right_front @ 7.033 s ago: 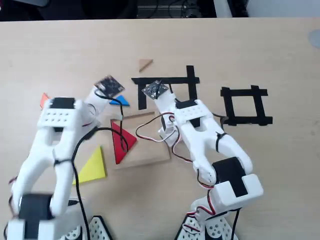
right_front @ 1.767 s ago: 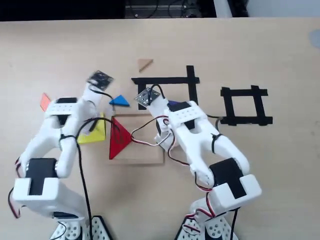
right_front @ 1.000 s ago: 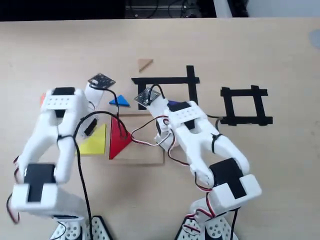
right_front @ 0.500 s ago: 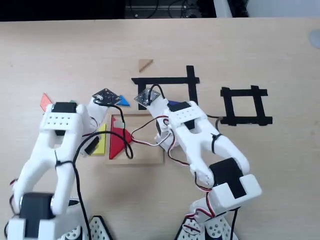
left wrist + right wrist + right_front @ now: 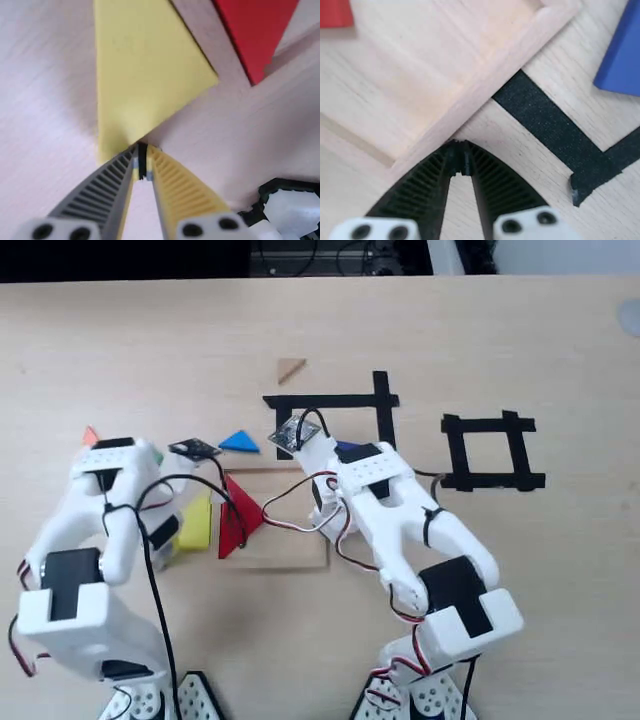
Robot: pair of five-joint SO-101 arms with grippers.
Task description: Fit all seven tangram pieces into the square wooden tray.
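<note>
1. Square wooden tray (image 5: 285,548) is seen lying flat on the table (image 5: 520,340) between the two arms, partly covered by the right arm and its cables.
2. A red triangle (image 5: 238,515) is found at the tray's left side, with one corner pointing into the tray. Whether its outer edge rests on the rim cannot be told.
3. A yellow triangle (image 5: 197,523) is laid on the table outside the tray's left side, just beside the red triangle.
4. The left gripper (image 5: 141,156) is held clenched, finger against finger. Its tips are set against the yellow triangle's edge, close to a corner.
5. The right gripper (image 5: 460,150) is likewise pressed closed. Its tips are placed at the tray's outer edge, near a strip of black tape (image 5: 545,125) stuck to the table.
6. A blue triangle (image 5: 239,442) is seen on the table beyond the tray's far left corner, apart from the tray.
7. A darker blue piece (image 5: 622,55) is seen beside the tape, near the tray's far right corner. Most of its outline is hidden.
8. A small wood-coloured triangle (image 5: 291,368) is placed farther back, beyond the tape.
9. An orange piece (image 5: 90,435) is glimpsed beside the left arm, well apart from the tray.
</note>
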